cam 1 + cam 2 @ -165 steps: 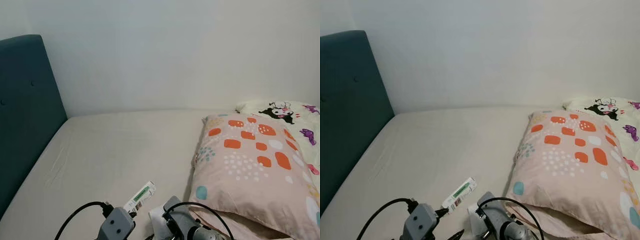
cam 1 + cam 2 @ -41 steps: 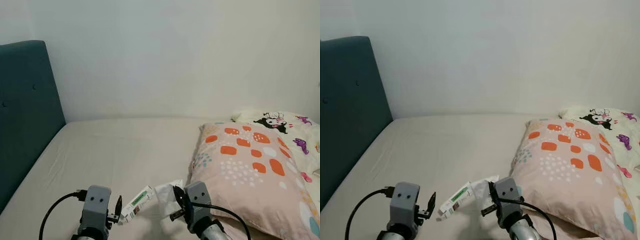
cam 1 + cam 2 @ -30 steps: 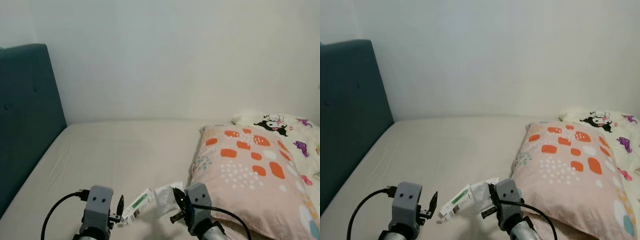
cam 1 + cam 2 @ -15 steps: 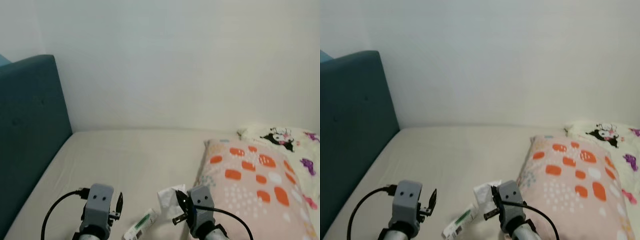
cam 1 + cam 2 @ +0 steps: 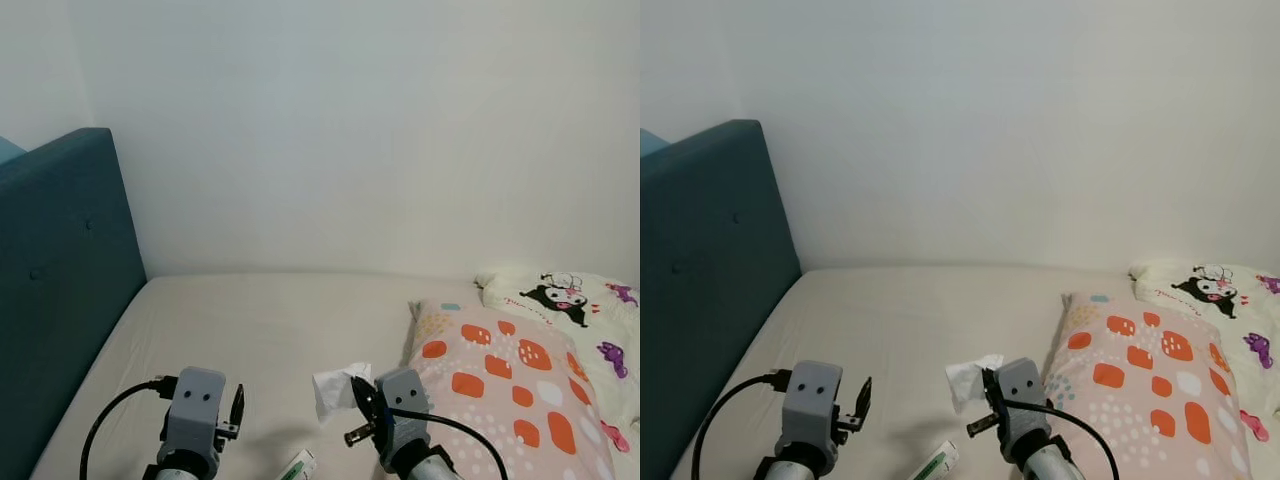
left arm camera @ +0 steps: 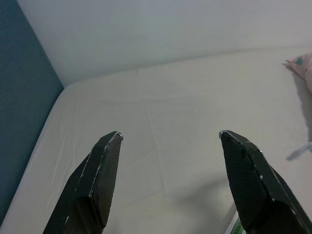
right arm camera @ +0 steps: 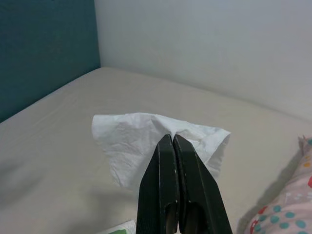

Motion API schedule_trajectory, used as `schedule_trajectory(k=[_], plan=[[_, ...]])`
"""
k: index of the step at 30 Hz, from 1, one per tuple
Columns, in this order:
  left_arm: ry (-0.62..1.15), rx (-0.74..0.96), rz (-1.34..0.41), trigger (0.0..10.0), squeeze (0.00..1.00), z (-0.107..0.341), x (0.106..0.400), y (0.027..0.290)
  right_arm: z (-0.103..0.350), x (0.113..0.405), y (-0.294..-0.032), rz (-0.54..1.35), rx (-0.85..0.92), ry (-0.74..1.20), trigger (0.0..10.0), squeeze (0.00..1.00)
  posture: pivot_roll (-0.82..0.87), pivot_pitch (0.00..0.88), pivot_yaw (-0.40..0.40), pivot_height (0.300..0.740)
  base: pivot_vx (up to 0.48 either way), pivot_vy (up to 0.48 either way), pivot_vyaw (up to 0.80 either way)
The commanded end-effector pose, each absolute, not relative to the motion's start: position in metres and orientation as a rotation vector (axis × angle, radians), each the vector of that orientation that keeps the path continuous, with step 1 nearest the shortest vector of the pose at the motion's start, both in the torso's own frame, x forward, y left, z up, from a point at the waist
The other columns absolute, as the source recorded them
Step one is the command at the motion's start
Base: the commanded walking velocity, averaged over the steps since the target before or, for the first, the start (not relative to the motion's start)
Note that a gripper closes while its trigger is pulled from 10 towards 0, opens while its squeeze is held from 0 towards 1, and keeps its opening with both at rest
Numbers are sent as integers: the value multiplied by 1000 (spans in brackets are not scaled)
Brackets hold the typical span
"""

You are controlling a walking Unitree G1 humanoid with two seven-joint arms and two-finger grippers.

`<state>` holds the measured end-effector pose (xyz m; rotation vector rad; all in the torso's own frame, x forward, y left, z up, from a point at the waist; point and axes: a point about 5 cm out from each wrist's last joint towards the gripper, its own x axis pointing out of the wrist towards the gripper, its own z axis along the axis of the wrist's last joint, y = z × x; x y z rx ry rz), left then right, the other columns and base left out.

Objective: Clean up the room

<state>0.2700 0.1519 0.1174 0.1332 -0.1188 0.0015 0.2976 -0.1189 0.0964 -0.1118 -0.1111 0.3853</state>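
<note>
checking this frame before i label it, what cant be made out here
- Tube: cut off by the bottom edge in both eye views and the left wrist view; its print is too small to read.
- Tissue: its pinched middle is hidden behind the right gripper's shut fingers.
- Cartoon blanket: runs off the right edge.
- Pillow: lower part cut off; near edge hidden by the right arm.
- Left gripper: open, holding nothing.

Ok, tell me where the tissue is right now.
The white tissue is pinched in the right gripper, held up above the bed sheet, just left of the patterned pillow in the head views.
</note>
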Motion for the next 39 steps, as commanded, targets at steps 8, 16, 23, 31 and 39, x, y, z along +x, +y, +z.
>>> schedule_trajectory(k=[8,16,23,31,39], plan=[[-62,131,-22,10000,0,102,265,150,84,295,-117,392,-89,-57,10000,0,69,65,-91,740,0,0,0],[-65,132,-22,10000,0,101,264,149,75,294,-120,362,-74,-5,10000,0,72,57,-94,740,0,0,0],[-63,131,-28,10000,0,99,262,149,72,294,-120,365,-83,7,10000,0,72,57,-94,740,0,0,0],[-67,130,-28,10000,0,100,263,148,71,293,-119,378,-80,11,10000,0,72,56,-96,740,0,0,-444],[-66,132,-28,10000,0,99,262,148,70,293,-119,379,-79,15,10000,0,75,65,-99,740,0,0,-800]])
